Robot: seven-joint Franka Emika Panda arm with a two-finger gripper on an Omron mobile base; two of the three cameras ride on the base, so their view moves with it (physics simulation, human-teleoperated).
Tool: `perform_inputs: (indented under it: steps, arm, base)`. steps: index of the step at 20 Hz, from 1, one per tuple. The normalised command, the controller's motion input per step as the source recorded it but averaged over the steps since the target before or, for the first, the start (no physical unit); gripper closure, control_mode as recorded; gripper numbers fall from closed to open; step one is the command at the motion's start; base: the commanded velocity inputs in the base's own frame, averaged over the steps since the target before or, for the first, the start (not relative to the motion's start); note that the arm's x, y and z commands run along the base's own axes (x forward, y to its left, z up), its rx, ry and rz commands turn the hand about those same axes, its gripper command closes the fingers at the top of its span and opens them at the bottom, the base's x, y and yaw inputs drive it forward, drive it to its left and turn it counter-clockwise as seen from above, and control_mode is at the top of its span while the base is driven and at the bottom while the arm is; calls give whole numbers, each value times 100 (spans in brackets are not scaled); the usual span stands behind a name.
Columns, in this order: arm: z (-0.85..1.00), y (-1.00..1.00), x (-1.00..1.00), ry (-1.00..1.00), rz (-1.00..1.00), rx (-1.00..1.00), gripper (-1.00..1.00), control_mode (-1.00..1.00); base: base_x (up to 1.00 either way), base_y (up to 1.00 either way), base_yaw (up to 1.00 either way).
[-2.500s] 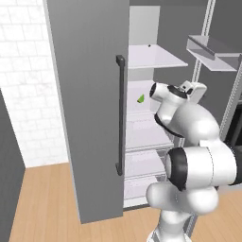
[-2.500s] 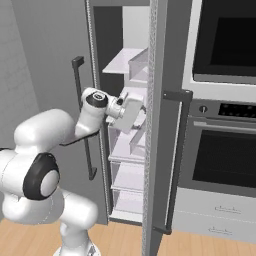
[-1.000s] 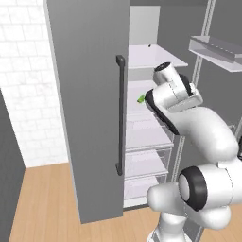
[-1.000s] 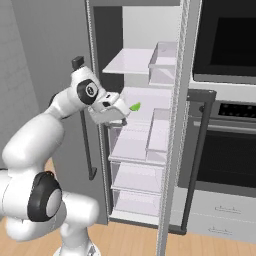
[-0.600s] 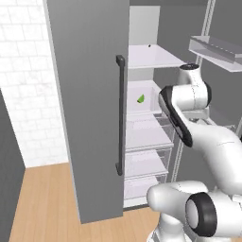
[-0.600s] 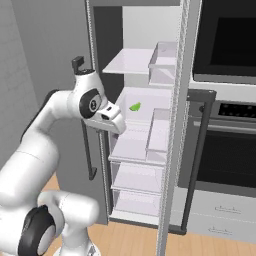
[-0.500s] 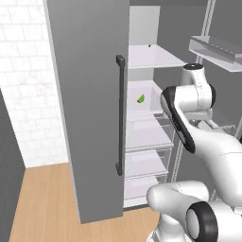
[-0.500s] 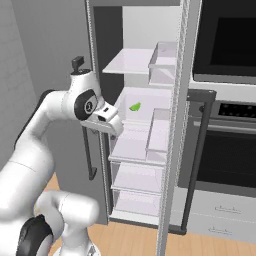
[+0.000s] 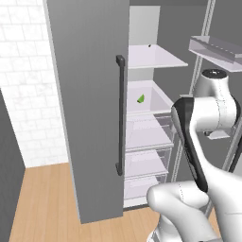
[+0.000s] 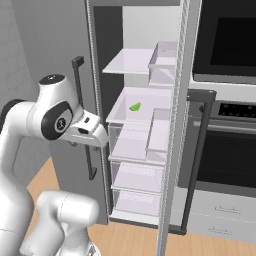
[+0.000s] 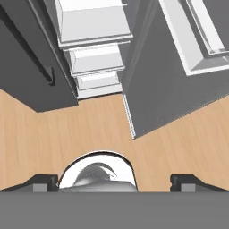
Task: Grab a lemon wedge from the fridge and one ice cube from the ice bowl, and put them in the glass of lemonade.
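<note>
The fridge stands open, its white shelves and drawers showing. A tiny yellowish-green lemon wedge lies on the middle shelf, with nothing touching it. My gripper is open and empty, its two dark fingertips far apart. It points down at the wooden floor in front of the fridge's lower drawers. In the right base view my wrist sits left of the opening, lower than the wedge's shelf and well short of it. The ice bowl and the glass of lemonade are out of view.
The left fridge door with its dark bar handle is closed beside my arm. The right door's edge and handle stand in front of the black wall ovens. A white brick wall lies to the left.
My hand has drawn back from the wedge's shelf and turned down toward the floor. The arm's elbow swung down and to the right. The wedge stays on the shelf.
</note>
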Motion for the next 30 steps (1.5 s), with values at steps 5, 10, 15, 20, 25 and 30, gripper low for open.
perform_inputs:
  steps: [5,10,15,20,25,30]
  arm:
    - [0,0,-66,-10,23,4,-100,-100]
    - [0,6,-19,-10,7,0,-100,-100]
    - [0,13,5,0,0,0,-100,-100]
    - [-2,1,29,1,0,0,-100,-100]
    - [-3,0,13,0,0,0,-100,-100]
    - [0,0,-5,-4,0,0,-100,-100]
  base:
    - [0,0,0]
    - [0,0,0]
    - [0,0,0]
    - [0,0,0]
    - [0,0,0]
    - [0,0,0]
